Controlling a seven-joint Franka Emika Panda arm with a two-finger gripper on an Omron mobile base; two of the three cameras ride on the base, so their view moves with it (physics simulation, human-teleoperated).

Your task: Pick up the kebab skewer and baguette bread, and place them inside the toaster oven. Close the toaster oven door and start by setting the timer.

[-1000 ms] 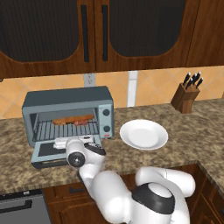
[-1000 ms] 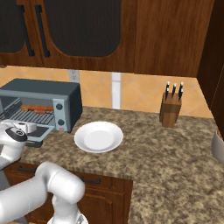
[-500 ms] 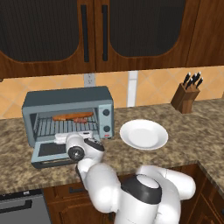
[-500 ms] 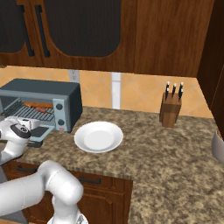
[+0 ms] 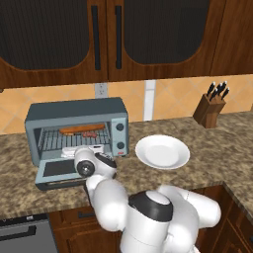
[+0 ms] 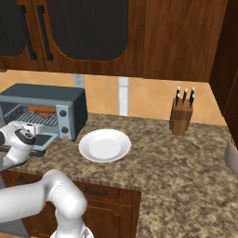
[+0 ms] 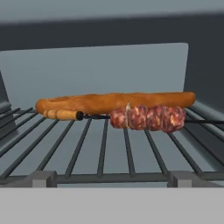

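One speckled stone counter (image 5: 217, 148) under dark wood cabinets (image 5: 148, 34), seemingly a kitchen.

One blue-grey boxy metal toaster oven (image 5: 79, 129). One smooth orange-brown baguette loaf (image 7: 114, 101). One meat-chunk kebab skewer (image 7: 146, 117). One round white plate (image 5: 162, 151). One wooden knife block (image 5: 211, 107). Two round oven knobs (image 5: 120, 136).

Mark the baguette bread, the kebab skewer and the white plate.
baguette bread (image 7: 118, 101), hand view, middle of the loaf.
kebab skewer (image 7: 148, 118), hand view, on the meat chunks.
white plate (image 5: 162, 151), left base view, its bare centre.
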